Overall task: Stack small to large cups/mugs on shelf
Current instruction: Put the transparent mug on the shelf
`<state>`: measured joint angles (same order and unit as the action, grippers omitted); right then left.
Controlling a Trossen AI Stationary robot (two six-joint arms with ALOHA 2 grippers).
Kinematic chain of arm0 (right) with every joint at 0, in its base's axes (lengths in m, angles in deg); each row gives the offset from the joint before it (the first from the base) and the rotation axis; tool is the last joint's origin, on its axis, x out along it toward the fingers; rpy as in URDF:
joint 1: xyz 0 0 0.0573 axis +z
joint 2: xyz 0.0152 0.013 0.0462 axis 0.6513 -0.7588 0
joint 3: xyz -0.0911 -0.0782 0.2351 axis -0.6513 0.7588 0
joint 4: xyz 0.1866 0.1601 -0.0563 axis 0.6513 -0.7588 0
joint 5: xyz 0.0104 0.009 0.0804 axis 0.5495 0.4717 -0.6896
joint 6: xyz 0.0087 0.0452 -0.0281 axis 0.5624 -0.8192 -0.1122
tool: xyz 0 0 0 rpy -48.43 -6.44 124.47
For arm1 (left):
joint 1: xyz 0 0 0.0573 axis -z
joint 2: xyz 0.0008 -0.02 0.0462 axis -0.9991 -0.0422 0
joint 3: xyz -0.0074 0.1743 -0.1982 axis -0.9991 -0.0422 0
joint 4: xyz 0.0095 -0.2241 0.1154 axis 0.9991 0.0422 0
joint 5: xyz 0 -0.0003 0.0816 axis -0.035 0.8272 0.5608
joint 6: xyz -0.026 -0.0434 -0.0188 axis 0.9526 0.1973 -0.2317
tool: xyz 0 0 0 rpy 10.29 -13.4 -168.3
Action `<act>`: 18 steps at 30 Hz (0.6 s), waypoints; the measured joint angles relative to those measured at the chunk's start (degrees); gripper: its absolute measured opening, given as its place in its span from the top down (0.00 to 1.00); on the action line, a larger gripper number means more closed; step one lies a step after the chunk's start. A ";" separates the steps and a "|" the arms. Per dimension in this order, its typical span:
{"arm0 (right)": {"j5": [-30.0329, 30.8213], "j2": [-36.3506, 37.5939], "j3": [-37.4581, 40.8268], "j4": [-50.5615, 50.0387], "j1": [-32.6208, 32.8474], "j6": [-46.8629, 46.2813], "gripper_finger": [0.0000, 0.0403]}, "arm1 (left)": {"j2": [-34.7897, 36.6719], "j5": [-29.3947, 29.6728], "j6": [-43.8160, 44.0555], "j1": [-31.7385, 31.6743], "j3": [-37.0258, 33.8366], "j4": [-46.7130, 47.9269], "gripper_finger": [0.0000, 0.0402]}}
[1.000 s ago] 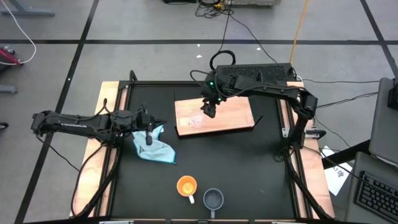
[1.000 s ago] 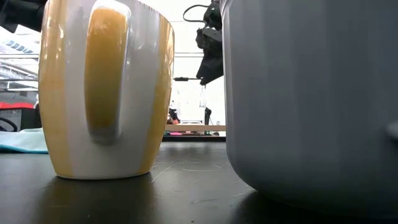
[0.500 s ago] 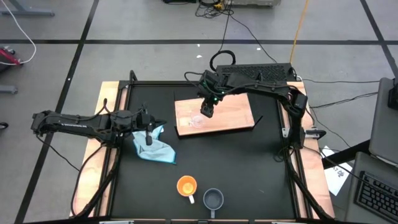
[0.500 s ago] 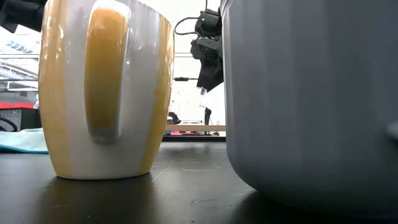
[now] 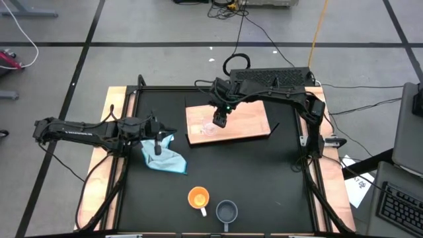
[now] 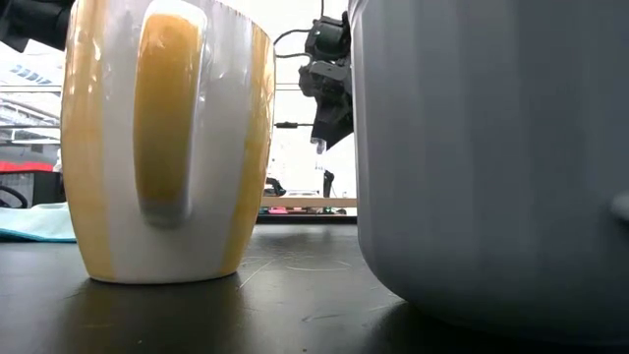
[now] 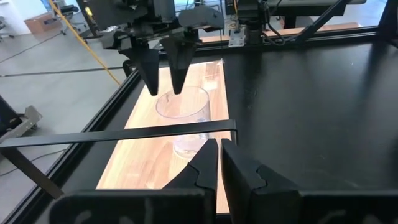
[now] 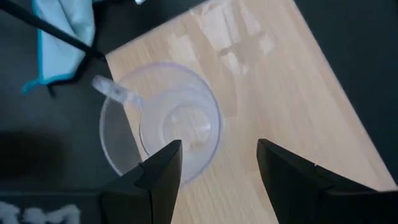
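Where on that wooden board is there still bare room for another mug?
The board's half away from the blue cloth lies bare. The cloth-side end is crowded: the glass cup stands there with the right end effector open above it.

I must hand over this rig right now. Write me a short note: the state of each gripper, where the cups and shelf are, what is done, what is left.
Right gripper: open, above the clear glass cup, holding nothing.
Left gripper: shut, empty, over the blue cloth at the table's left.
Glass cup stands upright on the shelf, near its left end.
Orange mug and grey-blue mug stand side by side at the table's front edge, untouched.
Done: smallest cup is on the shelf.
Left: bring both mugs to the shelf.
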<state>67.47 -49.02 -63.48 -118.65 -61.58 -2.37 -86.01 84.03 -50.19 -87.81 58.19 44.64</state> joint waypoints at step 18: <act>0.04 -0.73 -0.01 2.21 0.88 5.04 0.68 | 0.00 0.03 0.08 0.00 0.02 0.66 0.94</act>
<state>67.50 -49.74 -63.49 -116.44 -60.70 2.68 -86.01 84.06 -50.11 -87.81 58.21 45.30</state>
